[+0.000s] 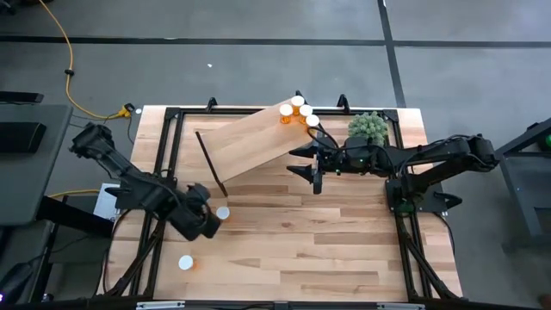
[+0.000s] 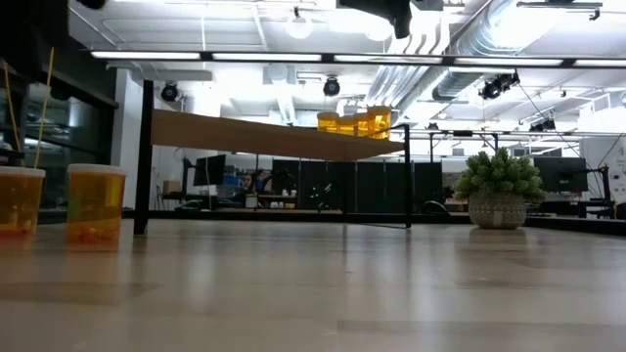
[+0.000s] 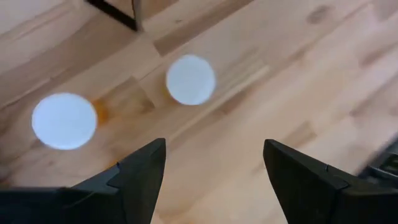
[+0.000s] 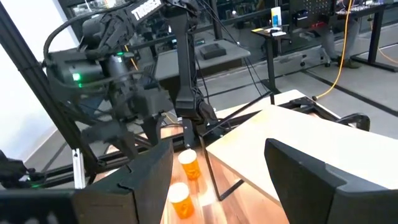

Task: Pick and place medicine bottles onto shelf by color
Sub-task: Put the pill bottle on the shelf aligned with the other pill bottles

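Two orange pill bottles with white caps stand upright on the tabletop at the near left, one [image 1: 223,213] close beside my left gripper [image 1: 209,218] and one [image 1: 186,263] nearer the front edge. In the left wrist view my left gripper [image 3: 214,171] hangs open above the table, with both caps [image 3: 191,79] [image 3: 64,121] ahead of the fingers. Four more bottles [image 1: 298,110] stand on the far right corner of the wooden shelf [image 1: 250,139]. My right gripper [image 1: 310,166] is open and empty at the shelf's right end; its wrist view [image 4: 217,180] looks over the shelf [image 4: 298,134] toward the two table bottles [image 4: 189,165].
A fuzzy green plant in a pot [image 1: 368,129] stands at the far right, close behind my right arm. The shelf's black legs [image 1: 211,164] stand on the table near the left bottles. Bare tabletop [image 1: 327,250] lies at the near middle and right.
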